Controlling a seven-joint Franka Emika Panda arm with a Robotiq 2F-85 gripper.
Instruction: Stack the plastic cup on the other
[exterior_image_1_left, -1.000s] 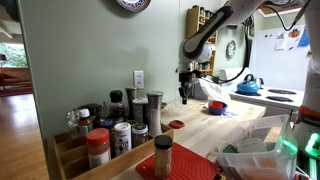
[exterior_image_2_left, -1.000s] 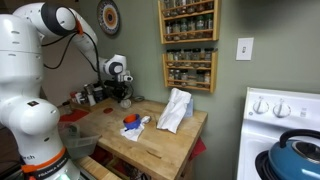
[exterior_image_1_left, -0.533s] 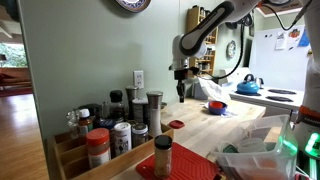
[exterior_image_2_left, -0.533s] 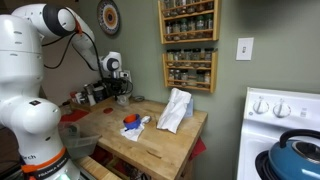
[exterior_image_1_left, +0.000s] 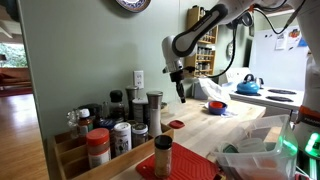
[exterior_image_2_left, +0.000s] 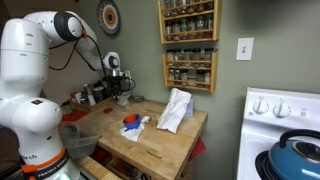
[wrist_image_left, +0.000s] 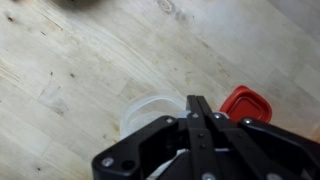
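In the wrist view my gripper (wrist_image_left: 197, 105) has its fingers pressed together, apparently pinching the wall of a clear plastic cup (wrist_image_left: 148, 108) whose round rim shows just behind them. A small red plastic lid lies on the wooden counter (wrist_image_left: 70, 70) right beside it. In both exterior views the gripper (exterior_image_1_left: 181, 93) (exterior_image_2_left: 122, 92) hangs above the counter near the wall. The red lid lies on the counter below and in front of it. The clear cup shows faintly under the fingers in the exterior views.
Several spice jars (exterior_image_1_left: 120, 125) crowd the counter's near end. A red and blue bowl with white cloth (exterior_image_1_left: 214, 106) lies further along, and a white towel (exterior_image_2_left: 175, 108) is draped on the counter. Wall spice racks (exterior_image_2_left: 188, 70) hang behind. A blue kettle (exterior_image_1_left: 248, 86) sits on the stove.
The arm has turned the gripper while keeping it in about the same place. The fingers stay shut.
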